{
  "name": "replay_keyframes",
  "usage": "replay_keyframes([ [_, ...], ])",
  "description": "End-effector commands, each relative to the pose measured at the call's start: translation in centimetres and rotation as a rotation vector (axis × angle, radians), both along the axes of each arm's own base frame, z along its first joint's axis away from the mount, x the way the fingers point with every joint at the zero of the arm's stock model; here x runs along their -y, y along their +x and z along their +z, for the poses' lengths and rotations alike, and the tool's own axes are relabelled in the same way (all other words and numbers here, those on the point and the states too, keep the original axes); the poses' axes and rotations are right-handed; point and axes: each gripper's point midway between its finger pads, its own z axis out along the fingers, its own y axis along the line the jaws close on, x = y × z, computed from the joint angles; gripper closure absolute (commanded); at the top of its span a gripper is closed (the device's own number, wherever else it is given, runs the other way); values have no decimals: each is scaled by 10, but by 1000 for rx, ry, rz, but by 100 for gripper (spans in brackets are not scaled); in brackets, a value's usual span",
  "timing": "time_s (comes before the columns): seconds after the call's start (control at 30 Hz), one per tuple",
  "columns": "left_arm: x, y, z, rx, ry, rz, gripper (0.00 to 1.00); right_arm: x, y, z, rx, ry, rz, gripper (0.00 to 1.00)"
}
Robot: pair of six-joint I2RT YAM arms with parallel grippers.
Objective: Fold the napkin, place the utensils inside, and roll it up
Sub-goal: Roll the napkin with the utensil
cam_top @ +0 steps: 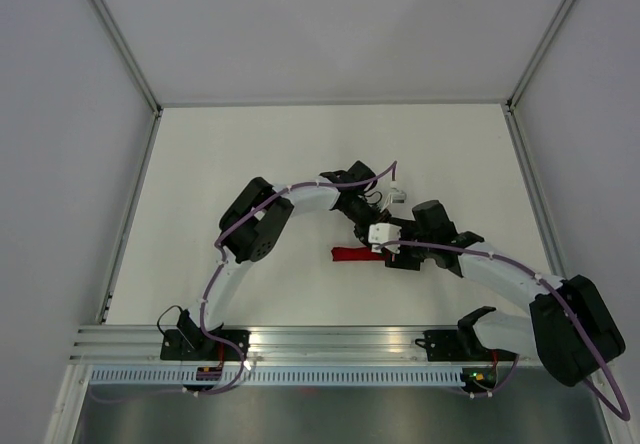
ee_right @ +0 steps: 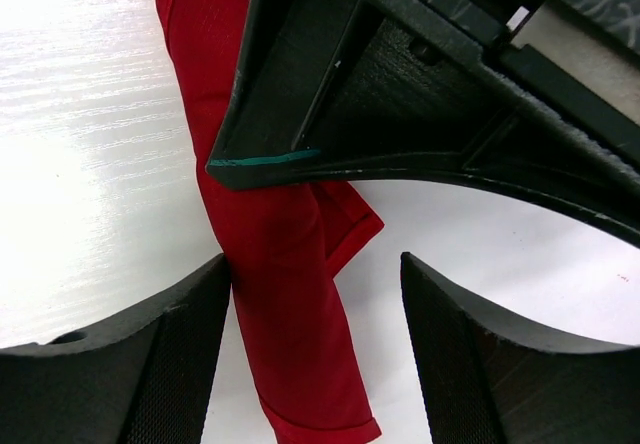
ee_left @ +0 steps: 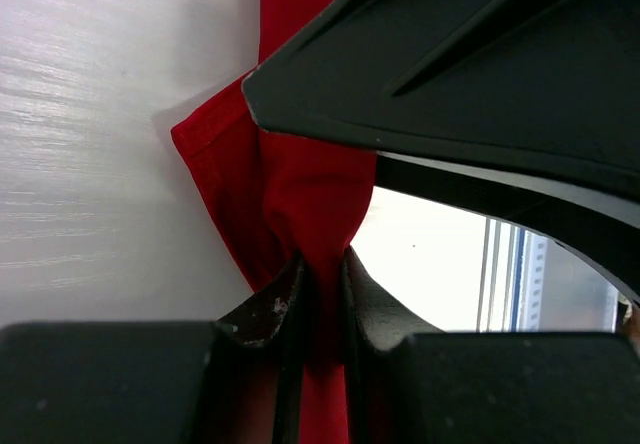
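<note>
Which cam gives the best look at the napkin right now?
Right wrist: the rolled napkin runs lengthwise inside the open right hand, one end visible. Left wrist shows only a bunched part pinched in the left hand. Top external shows a small red strip beside the arms.

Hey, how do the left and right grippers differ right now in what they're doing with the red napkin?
The left gripper has its jaws pinched shut on a fold of the napkin; the right gripper has its jaws wide apart. The left holds cloth; the right only straddles the roll. Both are at the rolled napkin.
</note>
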Motion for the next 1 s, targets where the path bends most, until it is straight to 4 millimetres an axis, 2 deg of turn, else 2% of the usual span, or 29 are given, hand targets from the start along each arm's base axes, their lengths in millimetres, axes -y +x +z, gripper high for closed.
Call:
replay_keyframes([
  [0.0,-16,-8,-32,-64,116,16,98,-3,5,5,9,-7,-7,26],
  [0.2,-18,-7,-30,-69,119,16,98,-8,-1,-5,-42,-23,11,30],
  [0.3,-19,-7,-29,-74,117,15,97,-11,-5,-7,-73,-27,19,37],
  [0.33,-19,-7,-29,-77,116,15,96,-11,-6,-8,-82,-30,20,43],
  [0.43,-18,-6,-23,-68,108,17,88,-12,-9,-11,-115,-39,22,55],
  [0.47,-18,-4,-22,-67,106,22,80,-11,-9,-12,-125,-43,22,57],
  [0.57,-15,2,-11,-38,97,36,65,-11,-11,-15,-161,-57,19,66],
  [0.63,-13,11,0,-6,87,62,63,-10,-14,-17,-192,-64,12,69],
  [0.83,-13,44,29,89,75,168,56,-12,-26,-22,-311,-79,11,72],
  [0.97,-24,74,41,147,93,281,55,-13,-31,-26,-371,-86,2,72],
])
